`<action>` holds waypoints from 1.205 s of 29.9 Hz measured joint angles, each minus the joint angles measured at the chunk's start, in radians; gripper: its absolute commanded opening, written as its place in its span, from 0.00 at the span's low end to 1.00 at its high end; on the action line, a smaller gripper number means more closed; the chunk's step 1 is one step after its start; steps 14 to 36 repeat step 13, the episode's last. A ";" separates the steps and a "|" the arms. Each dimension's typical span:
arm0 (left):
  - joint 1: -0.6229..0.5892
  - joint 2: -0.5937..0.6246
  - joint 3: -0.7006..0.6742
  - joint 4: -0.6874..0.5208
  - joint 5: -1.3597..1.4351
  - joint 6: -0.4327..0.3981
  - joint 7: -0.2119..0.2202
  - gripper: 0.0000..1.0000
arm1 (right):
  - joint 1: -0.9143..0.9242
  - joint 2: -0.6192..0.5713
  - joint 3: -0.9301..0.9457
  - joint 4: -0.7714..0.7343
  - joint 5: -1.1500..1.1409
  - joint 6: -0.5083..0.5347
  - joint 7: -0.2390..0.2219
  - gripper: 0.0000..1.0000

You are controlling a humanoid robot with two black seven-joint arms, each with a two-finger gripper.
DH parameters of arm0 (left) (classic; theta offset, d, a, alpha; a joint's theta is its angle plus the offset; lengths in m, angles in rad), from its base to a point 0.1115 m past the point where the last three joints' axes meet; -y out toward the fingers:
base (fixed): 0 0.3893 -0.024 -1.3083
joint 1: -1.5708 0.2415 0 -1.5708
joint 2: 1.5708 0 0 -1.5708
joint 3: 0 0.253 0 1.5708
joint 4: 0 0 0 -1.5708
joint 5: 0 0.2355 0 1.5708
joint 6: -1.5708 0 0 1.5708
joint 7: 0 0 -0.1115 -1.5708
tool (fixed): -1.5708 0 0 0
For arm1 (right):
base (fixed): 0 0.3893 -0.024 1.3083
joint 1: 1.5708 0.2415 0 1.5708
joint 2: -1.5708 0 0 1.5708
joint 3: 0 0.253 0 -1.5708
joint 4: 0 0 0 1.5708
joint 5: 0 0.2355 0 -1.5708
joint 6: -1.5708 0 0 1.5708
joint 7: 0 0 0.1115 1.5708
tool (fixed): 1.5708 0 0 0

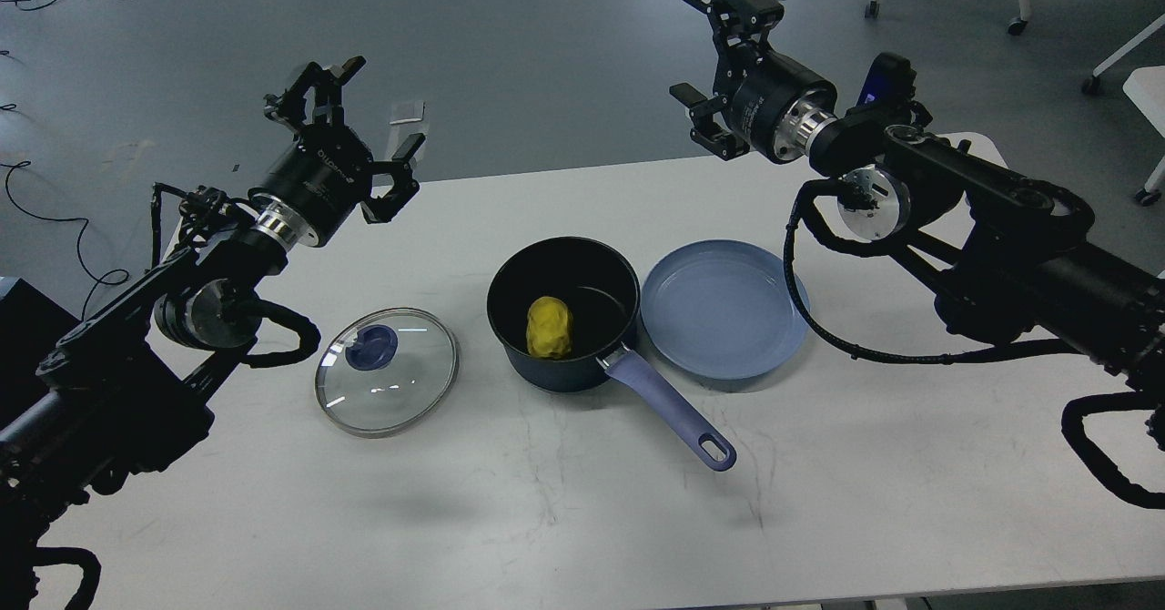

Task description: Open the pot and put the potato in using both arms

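1. The potato (pixel 550 326) is sitting inside the open pot (pixel 562 311) at the middle of the table (pixel 582 501), standing roughly on end against the dark bottom; the pot's handle (pixel 669 407) is pointing toward the near right.
2. The glass lid (pixel 387 370) is lying flat on the table just left of the pot, knob up, not touching it.
3. The left gripper (pixel 350 118) is hanging above the table's far left edge, fingers spread and holding nothing; the lid is lying below and toward the near side of it.
4. The right gripper (pixel 724 55) is hanging high over the far edge, fingers spread and empty; the blue plate (pixel 724 310) is sitting bare beside the pot, below that arm.
5. Judging by this, the task is looking done; if the lid needs handling, the left arm is the nearer one.
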 measured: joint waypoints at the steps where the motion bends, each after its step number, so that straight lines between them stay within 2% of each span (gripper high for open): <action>1: 0.002 -0.004 0.001 0.000 0.000 0.001 0.001 0.99 | -0.003 -0.002 0.000 0.001 0.000 0.000 0.002 1.00; 10: 0.016 -0.010 0.003 0.001 0.000 0.002 0.008 0.99 | -0.022 -0.012 0.009 0.006 0.003 0.008 -0.039 1.00; 36: 0.016 -0.009 0.003 0.004 0.000 0.002 0.008 0.99 | -0.031 -0.012 0.010 0.006 0.003 0.005 -0.038 1.00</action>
